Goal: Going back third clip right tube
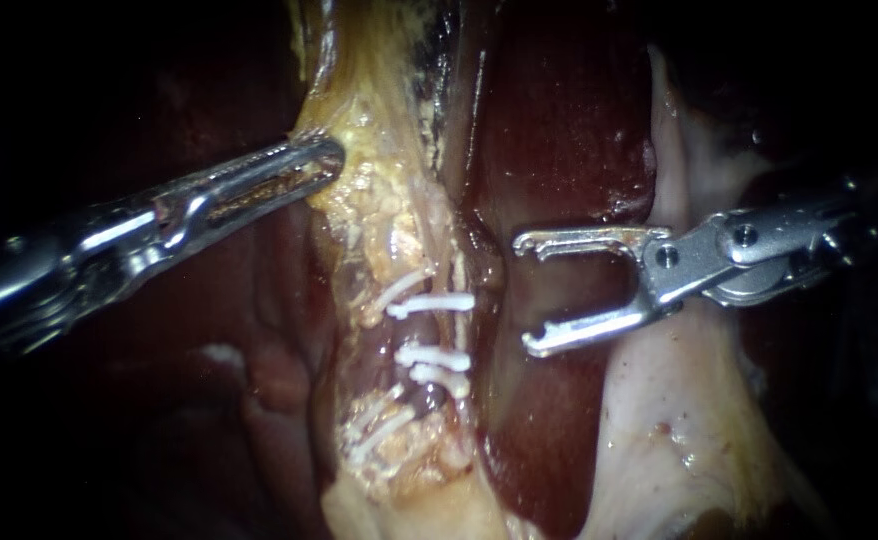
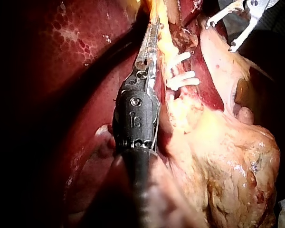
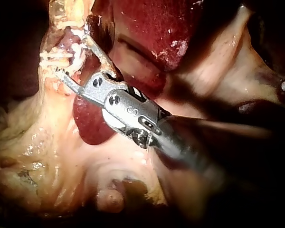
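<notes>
Clips [image 1: 437, 303] look seated on the tube [image 1: 456, 335]. Right instrument [image 1: 524, 294] sits at their 3 o'clock, jaws wide and empty, so only the pull-back looks left. Left instrument [image 1: 324, 160] clamps fat [image 1: 364, 195].

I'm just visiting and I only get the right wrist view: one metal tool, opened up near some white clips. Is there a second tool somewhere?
Observer: Yes. The endoscope view shows the left instrument coming in from the left, its tip against yellowish tissue above the clips.
Visitor: Is my tool touching those clips?
Observer: No. In that view the right instrument has its end effector open and empty, and a band of dark red tissue separates it from the clips.
Visitor: Do the two tools touch each other?
Observer: No. The clips lie between them.
</notes>
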